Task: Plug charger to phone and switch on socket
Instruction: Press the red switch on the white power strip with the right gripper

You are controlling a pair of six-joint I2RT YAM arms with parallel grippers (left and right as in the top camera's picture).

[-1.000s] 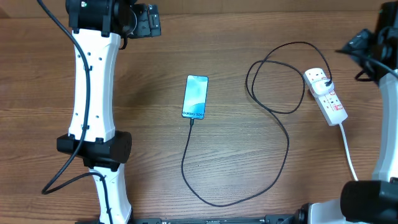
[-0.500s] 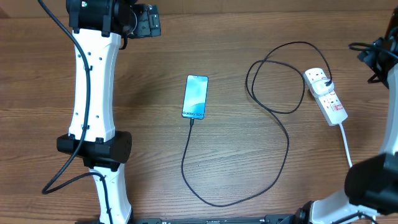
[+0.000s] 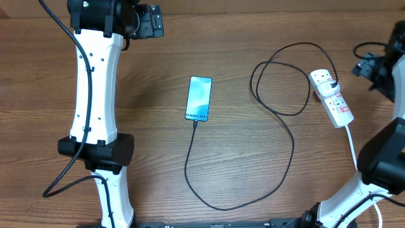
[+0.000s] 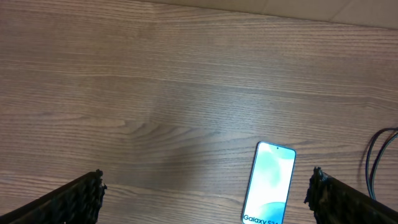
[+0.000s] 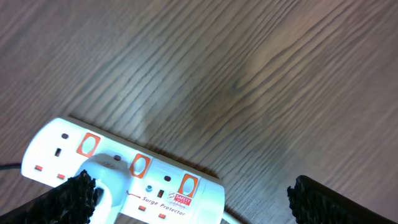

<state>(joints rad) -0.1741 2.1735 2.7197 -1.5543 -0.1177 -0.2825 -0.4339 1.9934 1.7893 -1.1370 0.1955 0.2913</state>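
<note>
The phone [image 3: 199, 98] lies flat mid-table with its blue-teal screen lit; it also shows as the phone [image 4: 268, 183] in the left wrist view. The charger [image 3: 278, 161], a thin black cable, meets the phone's near short edge, loops across the wood and ends in a plug in the socket [image 3: 333, 98]. My left gripper [image 4: 208, 200] hangs open above the table, left of the phone, holding nothing. Above the table, right of the socket [image 5: 124, 174], my right gripper [image 5: 199, 202] is open and empty. A white adapter [image 5: 106, 177] sits in one outlet beside orange-red switches.
The socket's thick white cord [image 3: 354, 155] runs toward the front right. My left arm [image 3: 95, 95] stands along the left side and my right arm [image 3: 386, 152] along the right edge. Bare wooden tabletop [image 3: 145, 158] surrounds the phone.
My right arm has swung along the right edge, its gripper sliding nearer in the overhead view and its elbow coming into the frame. The left arm, phone and cable have stayed put.
</note>
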